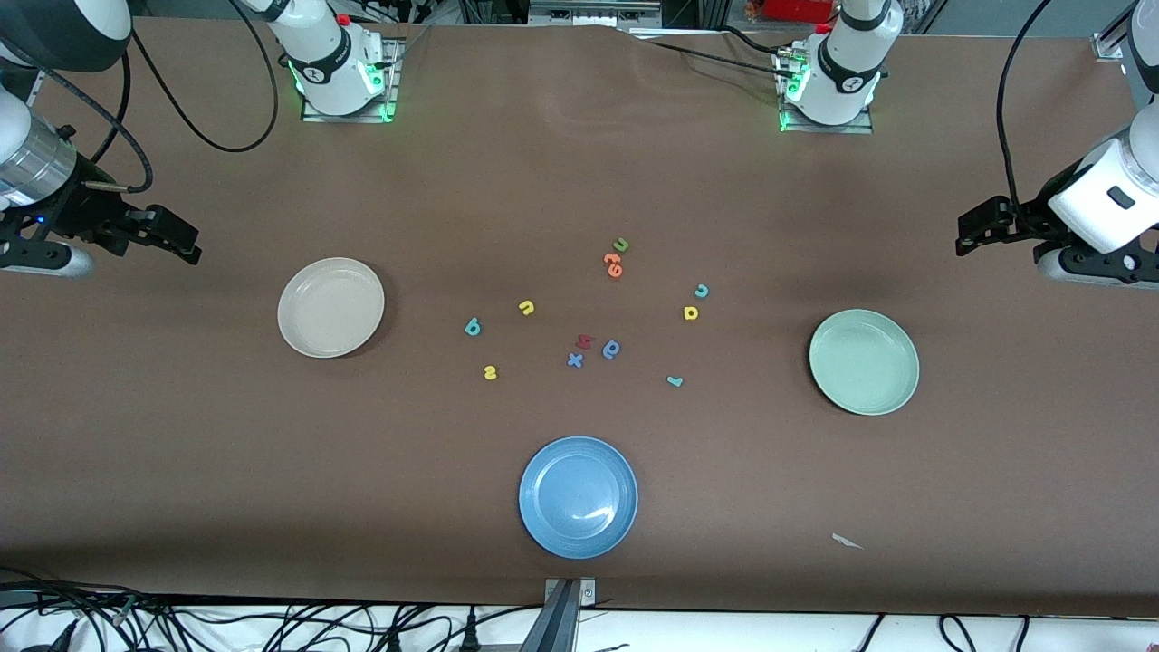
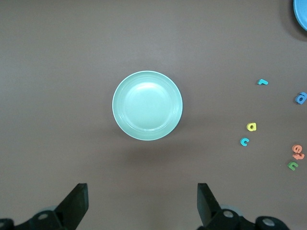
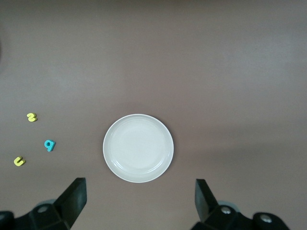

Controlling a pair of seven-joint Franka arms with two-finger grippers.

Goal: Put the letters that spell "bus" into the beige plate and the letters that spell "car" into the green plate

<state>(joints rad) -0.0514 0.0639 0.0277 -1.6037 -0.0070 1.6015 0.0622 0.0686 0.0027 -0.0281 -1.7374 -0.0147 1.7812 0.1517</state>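
with my left gripper and right gripper both hanging wide and empty, i risk grabbing the green foam "u" instead of the yellow foam "u" for the round beige plate.

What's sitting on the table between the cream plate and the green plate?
A scatter of small letters, seen in the front view. The beige plate and green plate hold nothing yet.
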